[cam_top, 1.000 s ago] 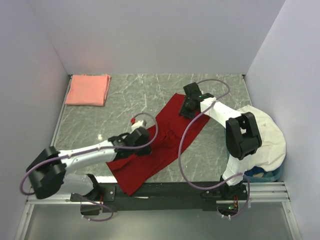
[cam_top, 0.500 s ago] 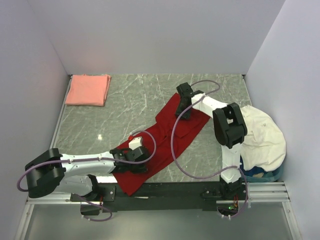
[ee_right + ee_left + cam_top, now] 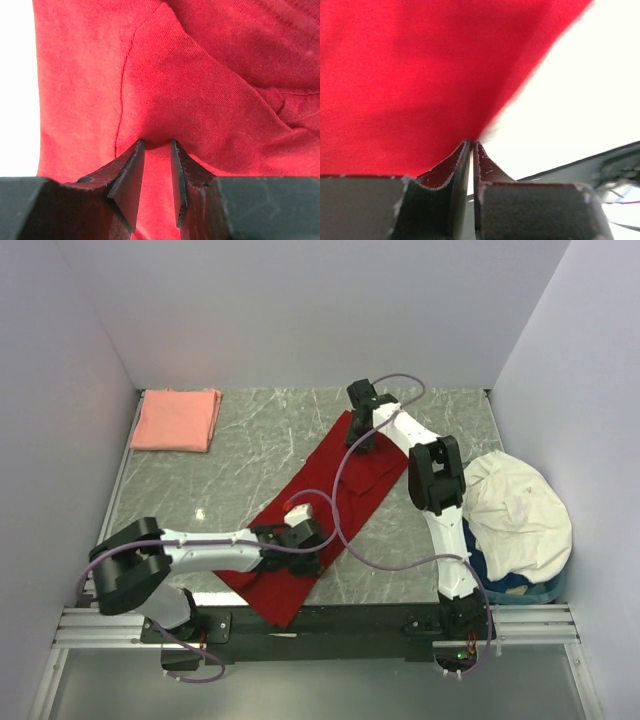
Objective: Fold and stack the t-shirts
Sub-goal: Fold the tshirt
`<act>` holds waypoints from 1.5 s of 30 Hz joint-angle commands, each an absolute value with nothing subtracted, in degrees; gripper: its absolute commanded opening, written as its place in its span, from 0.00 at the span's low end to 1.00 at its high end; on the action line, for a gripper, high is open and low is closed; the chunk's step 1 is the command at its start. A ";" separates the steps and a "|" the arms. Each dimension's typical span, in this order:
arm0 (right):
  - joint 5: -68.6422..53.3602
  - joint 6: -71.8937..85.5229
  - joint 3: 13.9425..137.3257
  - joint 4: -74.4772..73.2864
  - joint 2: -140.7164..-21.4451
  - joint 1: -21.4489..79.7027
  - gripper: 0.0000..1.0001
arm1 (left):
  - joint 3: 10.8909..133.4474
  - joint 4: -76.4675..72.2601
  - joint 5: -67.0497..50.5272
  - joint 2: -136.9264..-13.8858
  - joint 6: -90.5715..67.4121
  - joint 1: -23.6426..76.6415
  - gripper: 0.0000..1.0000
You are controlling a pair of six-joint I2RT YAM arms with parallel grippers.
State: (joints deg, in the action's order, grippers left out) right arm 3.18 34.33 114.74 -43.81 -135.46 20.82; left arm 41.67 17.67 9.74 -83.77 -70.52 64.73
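Pinching the deep red t-shirt point(image 3: 315, 490) by its near part

Stretched in a long diagonal band across the grey marbled bench point(image 3: 250, 450), the deep red t-shirt runs from the near edge up toward the far middle. The left hand point(image 3: 305, 540) sits low on its near part. In the left wrist view its fingers point(image 3: 455, 160) are pressed almost together, with the red cloth gathered at their tips. The right hand point(image 3: 362, 435) is at the far end of the band. Its fingers point(image 3: 127, 170) stand a narrow gap apart, resting open on the red cloth. The salmon-pink t-shirt point(image 3: 178, 420) lies folded flat in the far left corner, well apart from both arms. At the right side, a heap of white cloth point(image 3: 515, 510) spills over a blue basket point(image 3: 515, 585).
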 commanded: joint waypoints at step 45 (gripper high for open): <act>5.98 32.43 104.05 -37.00 -124.17 12.48 0.50 | 34.98 22.33 10.63 -73.47 -52.73 52.38 0.02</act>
State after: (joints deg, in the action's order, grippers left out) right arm 4.91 31.09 103.85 -37.76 -121.99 12.71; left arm 35.88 23.86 8.34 -74.30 -52.38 51.42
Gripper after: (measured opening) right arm 0.506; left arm 0.029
